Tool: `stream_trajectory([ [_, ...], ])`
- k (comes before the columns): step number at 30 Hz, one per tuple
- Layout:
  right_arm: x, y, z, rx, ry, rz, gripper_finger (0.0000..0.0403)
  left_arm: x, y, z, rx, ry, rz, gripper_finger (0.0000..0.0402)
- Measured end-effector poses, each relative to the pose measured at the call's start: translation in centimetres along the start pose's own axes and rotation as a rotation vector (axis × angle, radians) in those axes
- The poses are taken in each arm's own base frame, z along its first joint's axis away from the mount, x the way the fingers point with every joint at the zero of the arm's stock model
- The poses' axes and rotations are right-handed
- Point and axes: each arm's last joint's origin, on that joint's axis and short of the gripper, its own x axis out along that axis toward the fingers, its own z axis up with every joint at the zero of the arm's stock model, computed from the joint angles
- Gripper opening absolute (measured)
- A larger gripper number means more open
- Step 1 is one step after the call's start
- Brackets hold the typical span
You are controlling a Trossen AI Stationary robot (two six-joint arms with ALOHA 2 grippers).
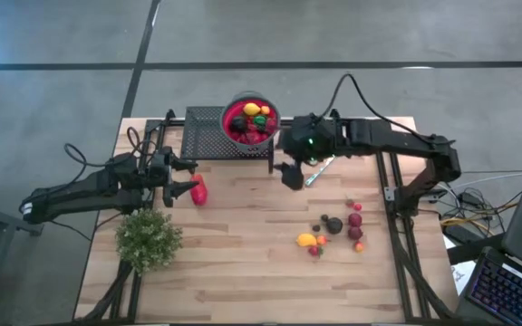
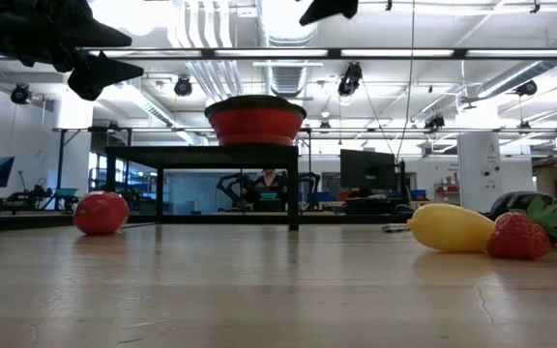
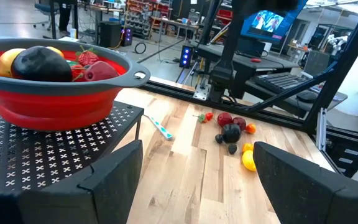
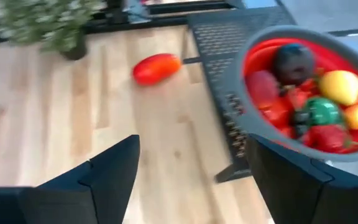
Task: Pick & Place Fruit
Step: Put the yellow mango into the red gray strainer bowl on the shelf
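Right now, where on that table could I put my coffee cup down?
Bare wood lies between the red fruit and the scattered small fruits, and along the near edge beside the plant. The bowl and rack are crowded.

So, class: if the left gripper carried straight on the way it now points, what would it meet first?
Probably nothing at once: the open left gripper looks over bare table, beside the mesh stand, toward the loose fruit.

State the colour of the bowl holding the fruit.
Red inside, grey rim: the bowl, best seen in the right wrist view.
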Motion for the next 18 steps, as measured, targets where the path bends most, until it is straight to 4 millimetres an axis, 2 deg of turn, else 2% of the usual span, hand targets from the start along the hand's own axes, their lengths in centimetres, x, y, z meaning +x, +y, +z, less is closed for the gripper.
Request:
stream_trajectory([
  [11,-2.0,6.5,-2.7,-0.055,0.137,0.069,0.0245,0.0,0.0,0.0,0.000,0.000,0.000,0.0312],
  [18,-2.4,9.7,-4.3,-0.093,0.176,0.103,0.0221,0.0,0.0,0.0,0.000,0.000,0.000,0.0312],
])
